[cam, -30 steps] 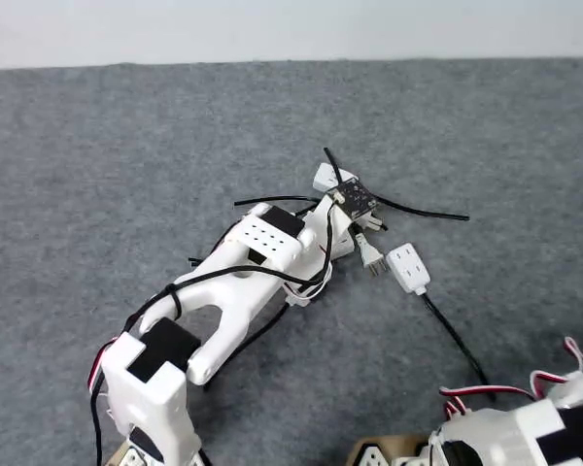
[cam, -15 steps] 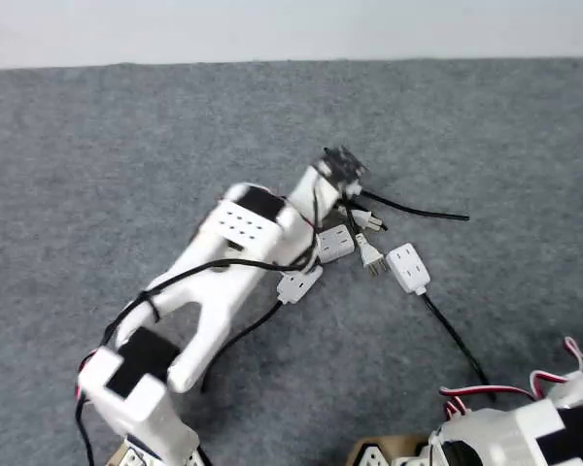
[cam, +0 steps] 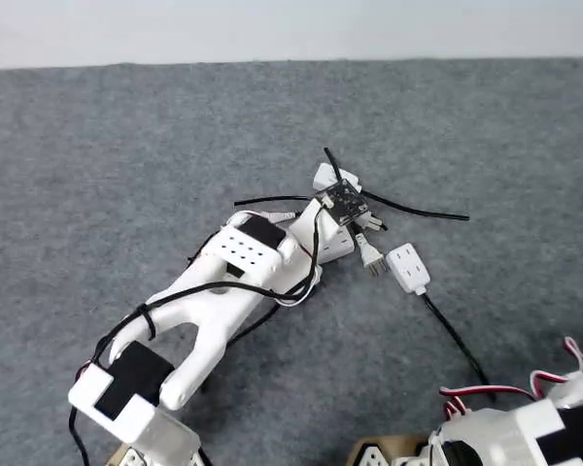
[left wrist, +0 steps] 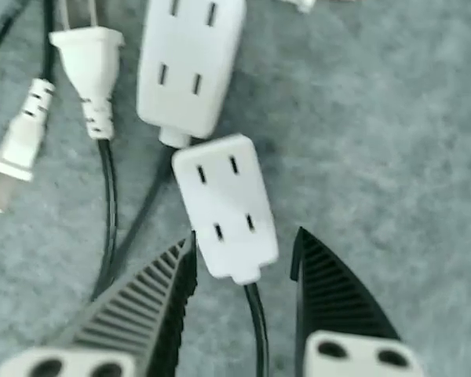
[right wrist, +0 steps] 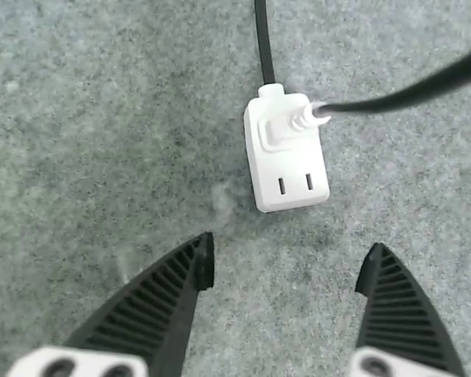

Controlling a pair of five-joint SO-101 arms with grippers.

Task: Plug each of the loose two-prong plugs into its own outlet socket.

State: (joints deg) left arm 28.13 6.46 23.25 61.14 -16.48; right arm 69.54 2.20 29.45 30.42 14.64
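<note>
Left arm [cam: 243, 260]: from above, its wrist has swung back beside the loose plug [cam: 370, 256] since half a second ago; right arm [cam: 525, 429] unmoved
Lone socket [cam: 408, 267]: flat on the mat, just beside that plug
Left gripper [left wrist: 244, 236]: jaws spread, straddling the cord end of the outlet socket [left wrist: 224, 204] (long axis running straight away from the jaws, so this arm is nearer)
Right gripper [right wrist: 292, 242]: jaws spread, short of a socket block [right wrist: 290, 177] with a seated plug [right wrist: 276, 129]

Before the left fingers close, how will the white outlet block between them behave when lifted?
The outlet block looks like rigid plastic, so it is probably firm to squeeze. Its smooth faces may slip. Its black cord will likely trail and tug.
</note>
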